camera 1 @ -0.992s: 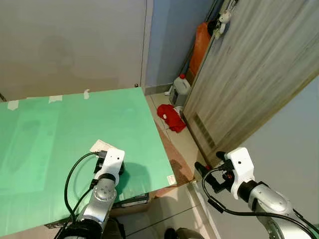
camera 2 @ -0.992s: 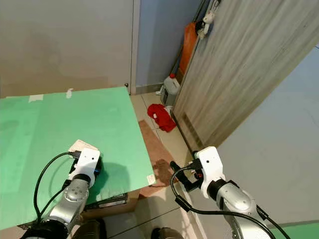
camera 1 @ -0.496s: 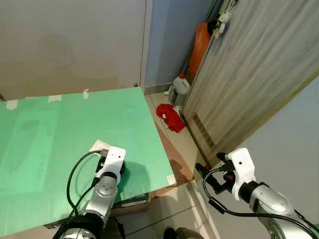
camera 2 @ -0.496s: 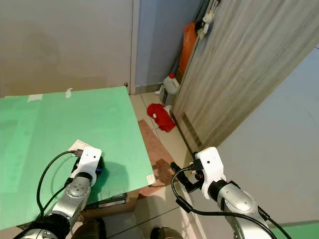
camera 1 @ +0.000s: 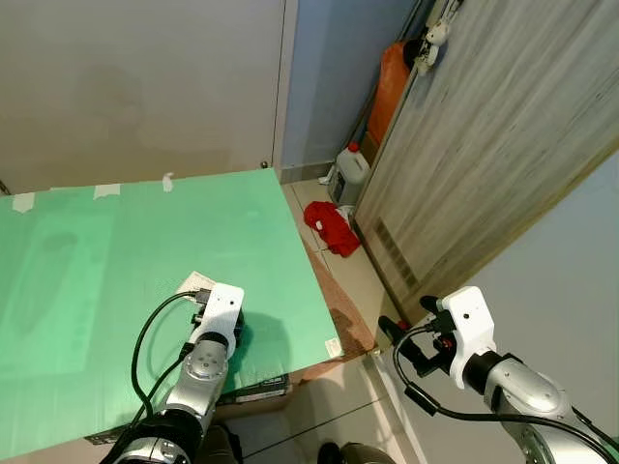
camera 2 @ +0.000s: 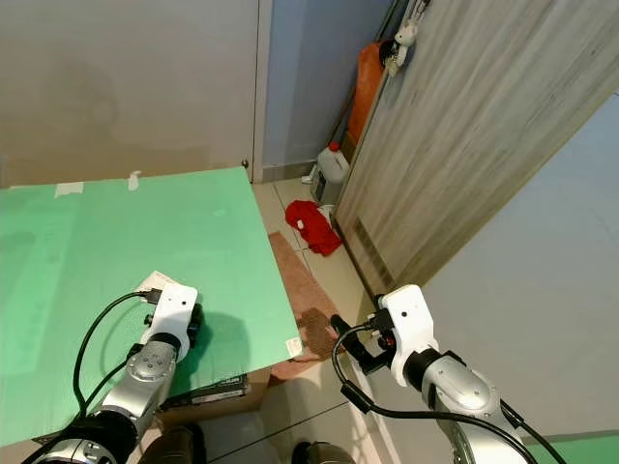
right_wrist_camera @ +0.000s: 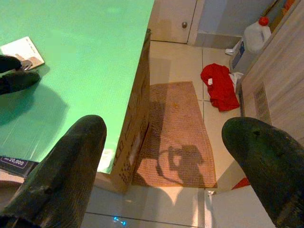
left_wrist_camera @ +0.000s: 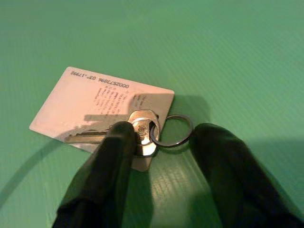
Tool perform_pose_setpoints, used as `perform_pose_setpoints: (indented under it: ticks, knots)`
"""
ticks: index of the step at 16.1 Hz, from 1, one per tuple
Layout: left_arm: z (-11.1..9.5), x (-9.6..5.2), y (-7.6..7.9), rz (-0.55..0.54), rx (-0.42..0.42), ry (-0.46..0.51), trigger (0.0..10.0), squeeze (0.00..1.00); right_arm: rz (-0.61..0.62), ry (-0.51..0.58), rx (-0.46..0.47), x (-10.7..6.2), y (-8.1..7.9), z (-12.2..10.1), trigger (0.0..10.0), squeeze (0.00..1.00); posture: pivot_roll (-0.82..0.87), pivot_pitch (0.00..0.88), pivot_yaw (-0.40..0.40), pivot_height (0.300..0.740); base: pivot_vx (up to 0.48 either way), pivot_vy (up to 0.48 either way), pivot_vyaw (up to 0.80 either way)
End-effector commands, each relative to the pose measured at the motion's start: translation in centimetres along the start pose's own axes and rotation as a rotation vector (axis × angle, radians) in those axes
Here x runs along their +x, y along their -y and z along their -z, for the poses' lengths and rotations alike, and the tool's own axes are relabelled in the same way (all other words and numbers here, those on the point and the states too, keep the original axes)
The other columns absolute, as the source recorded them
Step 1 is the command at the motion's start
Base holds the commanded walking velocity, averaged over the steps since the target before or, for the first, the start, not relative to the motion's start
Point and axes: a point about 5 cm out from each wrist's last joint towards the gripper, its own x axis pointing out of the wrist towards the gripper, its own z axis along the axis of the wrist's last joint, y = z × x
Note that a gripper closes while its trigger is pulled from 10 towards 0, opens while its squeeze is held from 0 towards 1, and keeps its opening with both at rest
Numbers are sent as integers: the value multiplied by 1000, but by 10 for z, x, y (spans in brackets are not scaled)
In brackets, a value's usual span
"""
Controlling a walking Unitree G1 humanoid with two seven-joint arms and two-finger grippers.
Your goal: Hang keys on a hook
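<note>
One key [left_wrist_camera: 137,133] on one thin wire ring [left_wrist_camera: 172,130], lying flat on one white card [left_wrist_camera: 97,109] atop the green tabletop [camera 1: 116,251]. Head of the key over the card's edge, ring resting on the green just beside it. One hook location: cannot tell from these views.

Left gripper [left_wrist_camera: 164,156] low over the table, fingers parted narrowly and straddling the key and ring; one fingertip [left_wrist_camera: 116,142] touching the key's head, the other [left_wrist_camera: 218,147] just beside the ring on the far side, not closed on anything. Seen from the head as well, at the near part of the table beside the card [camera 1: 198,282].

Right gripper [right_wrist_camera: 171,156] off the table's edge above the tiled floor, fingers spread wide, holding nothing.

On the floor: one brown mat [right_wrist_camera: 171,128], one red cloth [camera 1: 331,227], one white jug with a red cap [camera 1: 352,174], contents not discernible. One orange bag [camera 1: 392,82] leaning upright near the wooden door [camera 1: 484,145]. One small white plush figure [camera 1: 433,39] hanging at the door's top.
</note>
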Motion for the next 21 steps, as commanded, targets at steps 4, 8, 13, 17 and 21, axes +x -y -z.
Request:
perform_pose_setpoints:
  ticks: [4,8,13,17,21]
  knots:
    - [12,-3,11,68,-1,-49,0,0,1,-18,-8,-3,2,1,10000,0,-126,146,-149,740,0,0,0]
    - [10,-4,12,85,-10,-31,0,0,-2,-19,-8,-2,1,1,10000,0,-126,147,-148,740,0,0,0]
    - [-6,-3,6,82,2,67,0,0,0,-15,-11,0,2,-1,10000,0,-118,136,-144,740,0,0,0]
    - [-25,-4,6,89,-3,153,0,0,-6,-8,-9,4,0,-1,10000,0,-101,125,-140,740,0,0,0]
    - [-30,-6,3,89,-14,177,0,0,-10,-3,-9,8,0,-1,10000,0,-91,113,-135,740,0,0,0]
